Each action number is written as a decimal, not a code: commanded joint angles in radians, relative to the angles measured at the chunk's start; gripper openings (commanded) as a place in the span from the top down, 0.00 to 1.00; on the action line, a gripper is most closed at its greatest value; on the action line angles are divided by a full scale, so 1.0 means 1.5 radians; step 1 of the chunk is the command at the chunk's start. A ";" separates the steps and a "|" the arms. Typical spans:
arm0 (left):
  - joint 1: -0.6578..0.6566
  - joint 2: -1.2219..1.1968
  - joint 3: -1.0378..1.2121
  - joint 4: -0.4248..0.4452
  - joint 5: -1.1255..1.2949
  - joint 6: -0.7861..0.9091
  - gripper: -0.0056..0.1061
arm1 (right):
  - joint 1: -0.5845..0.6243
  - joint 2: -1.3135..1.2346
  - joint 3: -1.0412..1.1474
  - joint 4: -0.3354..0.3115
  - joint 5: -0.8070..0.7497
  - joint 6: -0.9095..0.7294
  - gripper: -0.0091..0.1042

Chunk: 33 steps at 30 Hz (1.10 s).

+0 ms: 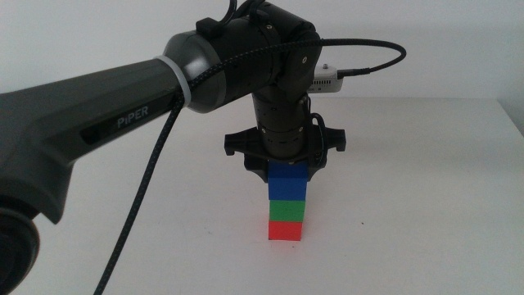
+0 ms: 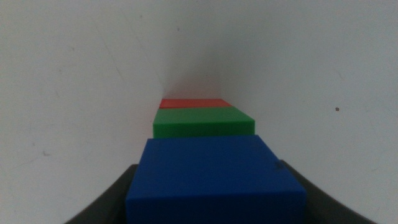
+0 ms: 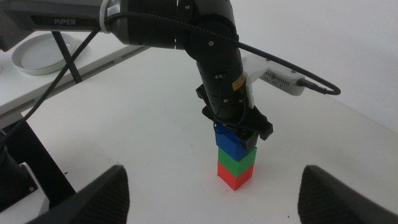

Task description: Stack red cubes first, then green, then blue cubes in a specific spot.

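Squarely, matte blue cube [image 1: 288,180] tops green [image 1: 287,211].

We look straight down a stack of 3 cubes: the blue cube [image 2: 214,180] fills the near part of the view, the green cube [image 2: 204,121] sits beneath it, and only a thin strip of the red cube [image 2: 193,103] shows under the green one. The left gripper [image 2: 214,199] shows as 2 dark jaws hugging the blue cube's 2 opposite sides, apparently touching it. Around the stack we see plain white table [image 2: 74,93] with a tiny dark speck [image 2: 337,109] off to one side.
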 commanded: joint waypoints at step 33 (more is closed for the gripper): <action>0.000 -0.344 -0.041 0.147 0.004 0.257 0.11 | 0.002 -0.003 0.003 -0.001 -0.006 -0.002 0.18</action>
